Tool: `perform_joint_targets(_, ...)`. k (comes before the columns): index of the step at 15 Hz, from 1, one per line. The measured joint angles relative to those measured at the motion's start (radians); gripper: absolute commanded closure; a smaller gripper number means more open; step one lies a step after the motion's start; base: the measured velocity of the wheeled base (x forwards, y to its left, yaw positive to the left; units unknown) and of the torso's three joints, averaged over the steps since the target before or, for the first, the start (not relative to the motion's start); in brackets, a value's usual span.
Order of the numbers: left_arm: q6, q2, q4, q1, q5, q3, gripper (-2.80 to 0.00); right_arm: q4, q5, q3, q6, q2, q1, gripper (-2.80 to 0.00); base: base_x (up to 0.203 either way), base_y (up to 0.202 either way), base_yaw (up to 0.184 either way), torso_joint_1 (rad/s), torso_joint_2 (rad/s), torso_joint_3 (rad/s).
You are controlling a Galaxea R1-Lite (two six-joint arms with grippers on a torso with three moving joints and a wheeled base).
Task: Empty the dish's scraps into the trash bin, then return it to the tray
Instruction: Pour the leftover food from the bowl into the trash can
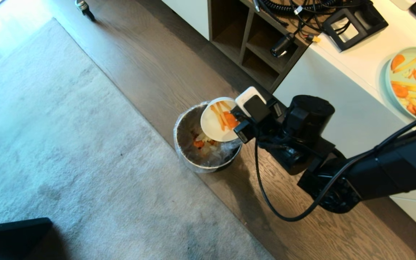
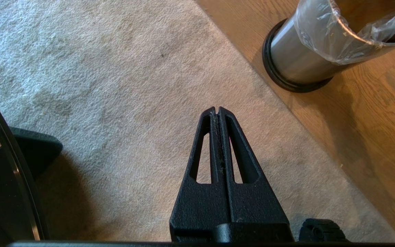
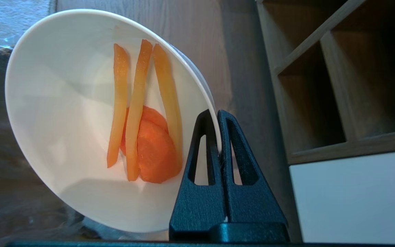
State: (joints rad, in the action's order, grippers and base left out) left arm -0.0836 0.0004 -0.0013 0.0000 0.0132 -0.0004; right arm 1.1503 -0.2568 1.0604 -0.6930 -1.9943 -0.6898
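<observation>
At the far left of the head view a pale grey carpet (image 1: 60, 144) covers the floor, meeting brown wooden floorboards (image 1: 150, 54) along a slanted edge. The left gripper (image 2: 217, 110) is out of the head view; its own wrist view shows it hanging above the carpet with its black fingers pressed together, grasping nothing.

Toward the middle, the small round silver metal trash bin (image 1: 208, 164) stands on the floorboards just beside the carpet edge, a clear plastic bag liner (image 1: 180, 119) folded over its rim. Some orange and pale pieces already lie inside it.

Directly over the bin's far side is the plain round deep white glossy bowl (image 1: 213, 124), tilted steeply so its opening faces sideways and up. The scraps (image 1: 226, 117), round orange carrot slices under three pale yellow-orange strips, cling to the bowl's inner wall.

Next comes the right gripper (image 1: 239, 119), clenched on the bowl's rim: in the right wrist view one black finger sits inside the rim and the other outside. Its black arm reaches in from the right.

Behind it stands a wooden open shelf unit (image 1: 258, 47), then a white counter (image 1: 367, 61) carrying black cables and a black frame. At the far right a flat pale blue-green plate (image 1: 392, 77) holds more carrot pieces and yellow strips. The tray is out of view.
</observation>
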Motion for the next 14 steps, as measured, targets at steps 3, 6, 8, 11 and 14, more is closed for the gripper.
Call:
perform_joint_targets(3,0.000,0.000,0.000,0.000,0.000,0.000,0.00,0.113,0.002,0.033,-0.144,-0.033,0.000,0.00,0.000,0.000,0.000,0.000,0.00,0.000)
perform_joint_targets(6,0.000,0.000,0.000,0.000,0.000,0.000,0.00,0.214,0.005,0.043,-0.242,-0.062,-0.008,0.00,0.000,0.000,0.000,0.000,0.00,0.000)
perform_joint_targets(8,0.000,0.000,0.000,0.000,0.000,0.000,0.00,0.264,0.005,0.044,-0.313,-0.070,-0.011,0.00,0.000,0.000,0.000,0.000,0.00,0.000)
perform_joint_targets(11,0.000,0.000,0.000,0.000,0.000,0.000,0.00,0.336,0.006,0.028,-0.403,-0.080,-0.035,0.00,0.000,0.000,0.000,0.000,0.00,0.000)
perform_joint_targets(14,0.000,0.000,0.000,0.000,0.000,0.000,0.00,0.371,0.001,0.017,-0.445,-0.091,-0.093,0.00,0.000,0.000,0.000,0.000,0.00,0.000)
